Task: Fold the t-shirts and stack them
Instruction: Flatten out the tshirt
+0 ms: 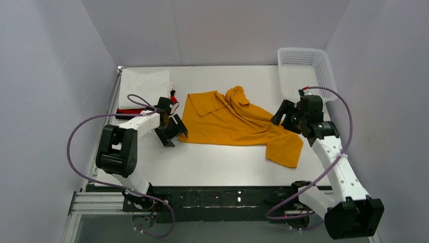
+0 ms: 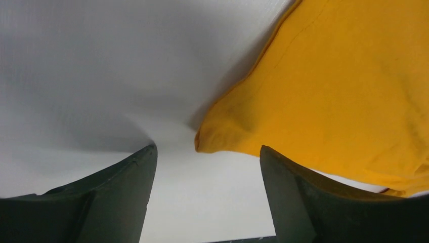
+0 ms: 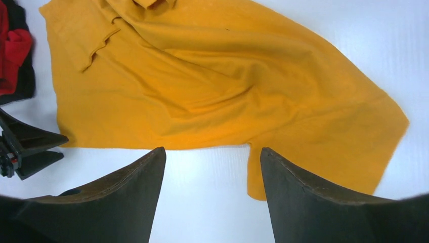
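Note:
The mustard-orange t-shirt (image 1: 235,121) lies rumpled and partly spread in the middle of the table; it also shows in the left wrist view (image 2: 344,86) and the right wrist view (image 3: 212,86). A folded white t-shirt (image 1: 144,83) lies on red (image 1: 132,111) and black ones at the back left; the red also shows in the right wrist view (image 3: 12,48). My left gripper (image 1: 174,129) is open and empty, low beside the orange shirt's left corner (image 2: 205,139). My right gripper (image 1: 282,115) is open and empty, above the shirt's right side.
A white plastic lattice basket (image 1: 305,71) stands at the back right corner. White walls close in the table on three sides. The left gripper's fingers (image 3: 23,147) show at the left edge of the right wrist view. A black rail runs along the near edge.

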